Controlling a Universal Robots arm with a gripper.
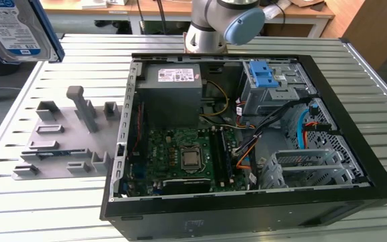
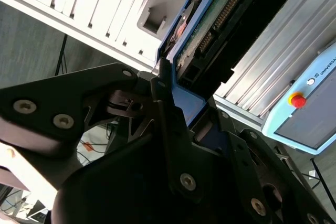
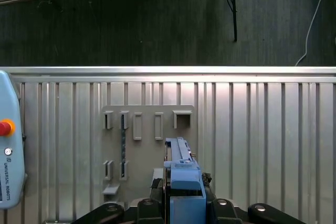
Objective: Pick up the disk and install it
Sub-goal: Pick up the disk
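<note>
- Black two-finger gripper [image 2: 184, 106], closest to the lens in both wrist views: fingers [image 2: 166, 111] are clamped on the blue plastic carrier bracket of the flat silver metal hard disk [image 1: 15, 30].
- Second wrist view: the disk's underside faces the camera, showing a green circuit board and a dark connector row. The blue bracket edge sits pinched between the black fingers.
- First wrist view: the disk is seen edge-on, a narrow blue strip rising from the gripper.
- Past the disk lies a grey plastic fixture plate with raised slots and posts [image 3: 142, 129], flat on the slatted aluminium table [image 3: 262, 129]. The disk is in the air, clear of the plate.
- A pale blue teach pendant with a red round button [image 3: 8, 150] shows against the slats. Dark floor lies past the table edge.
- Exterior view: the disk hangs at the upper left corner, label side to the camera and tilted. It is above the table's far end and well apart from the open black computer case [image 1: 355, 171].
- The case lies on its side on the table, just beside the fixture plate. Inside are a green motherboard [image 1: 187, 156], a grey power-supply box with a white label [image 1: 173, 85] and a blue plastic bay latch [image 1: 264, 75].
- Behind the case stands the grey robot arm with a pale blue joint cap [image 1: 244, 22].
</note>
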